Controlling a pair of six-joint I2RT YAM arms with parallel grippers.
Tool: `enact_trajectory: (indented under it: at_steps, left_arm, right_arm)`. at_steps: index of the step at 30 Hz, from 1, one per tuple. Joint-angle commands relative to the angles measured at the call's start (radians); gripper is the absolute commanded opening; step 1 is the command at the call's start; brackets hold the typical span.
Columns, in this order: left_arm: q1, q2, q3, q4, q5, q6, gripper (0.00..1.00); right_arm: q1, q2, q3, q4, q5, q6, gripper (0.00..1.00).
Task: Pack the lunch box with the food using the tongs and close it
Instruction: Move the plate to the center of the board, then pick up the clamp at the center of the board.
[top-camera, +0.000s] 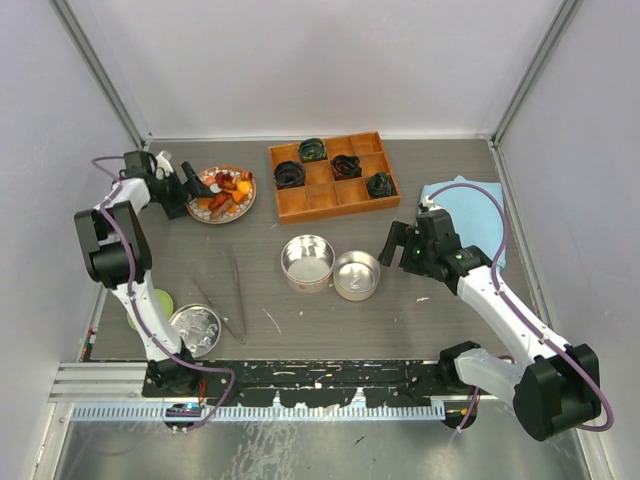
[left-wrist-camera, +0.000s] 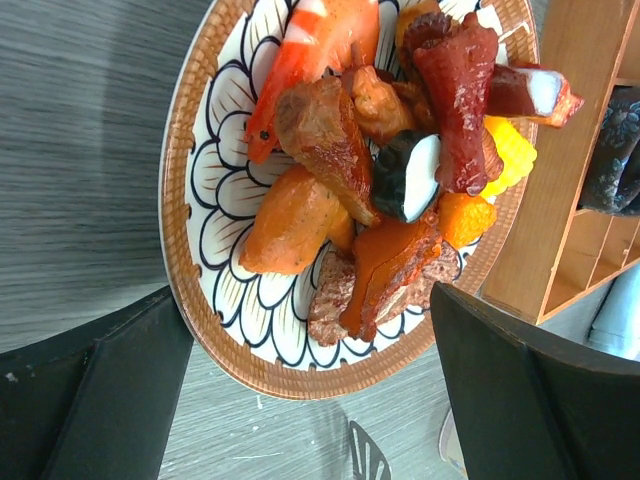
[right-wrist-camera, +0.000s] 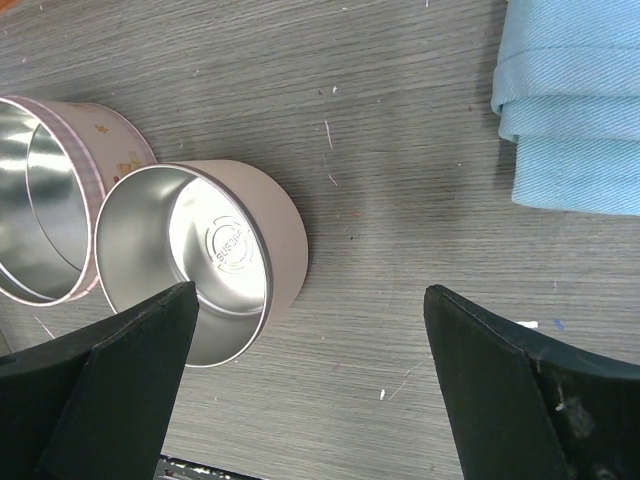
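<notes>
The food (top-camera: 224, 190) lies heaped on a patterned plate (top-camera: 244, 207) at the back left: orange, red and yellow chunks (left-wrist-camera: 320, 140). My left gripper (top-camera: 196, 186) hovers at the plate's left edge, open, with the plate rim (left-wrist-camera: 185, 200) between its fingers (left-wrist-camera: 100, 390) and nothing held. The tongs (top-camera: 238, 298) lie flat on the table in front of the plate. The lunch box is two open, empty steel tins (top-camera: 307, 262) (top-camera: 356, 275) at mid-table. My right gripper (top-camera: 402, 244) stands open just right of the smaller tin (right-wrist-camera: 190, 260).
A wooden compartment tray (top-camera: 335, 197) with dark coiled lumps stands at the back. A folded blue cloth (top-camera: 470, 210) (right-wrist-camera: 570, 110) lies at the right. A round silver lid (top-camera: 195, 328) and a green disc (top-camera: 156, 302) rest near the left arm's base.
</notes>
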Motion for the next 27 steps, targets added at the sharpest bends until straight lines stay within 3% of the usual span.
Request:
enact_trajectory:
  at_steps: [1,8,12,18,22,27]
  left_arm:
    - [-0.006,-0.084,-0.004,-0.026,-0.039,-0.010,0.98]
    - [-0.008,-0.242,-0.081,-0.172,-0.243,-0.087,0.98]
    - [-0.031,-0.367,-0.143,-0.301,-0.270,-0.130,0.98]
    - [-0.183,-0.549,-0.207,-0.605,-0.391,-0.163,0.98]
    - [-0.314,-0.683,-0.314,-0.724,-0.440,-0.250,0.98]
    - [-0.396,-0.859,-0.485,-0.778,-0.425,-0.407,0.98]
  right_arm:
    - [-0.005,-0.025,0.035,0.010,0.000,-0.016,1.00]
    - [-0.004,-0.015,0.055,0.010,-0.006,-0.023,1.00]
    - [-0.004,-0.007,0.064,0.010,-0.013,-0.025,1.00]
    - [-0.005,0.013,0.093,-0.007,-0.007,-0.034,1.00]
    - [-0.004,0.014,0.105,-0.019,0.007,-0.034,1.00]
    - [-0.004,0.013,0.109,-0.027,0.015,-0.035,1.00]
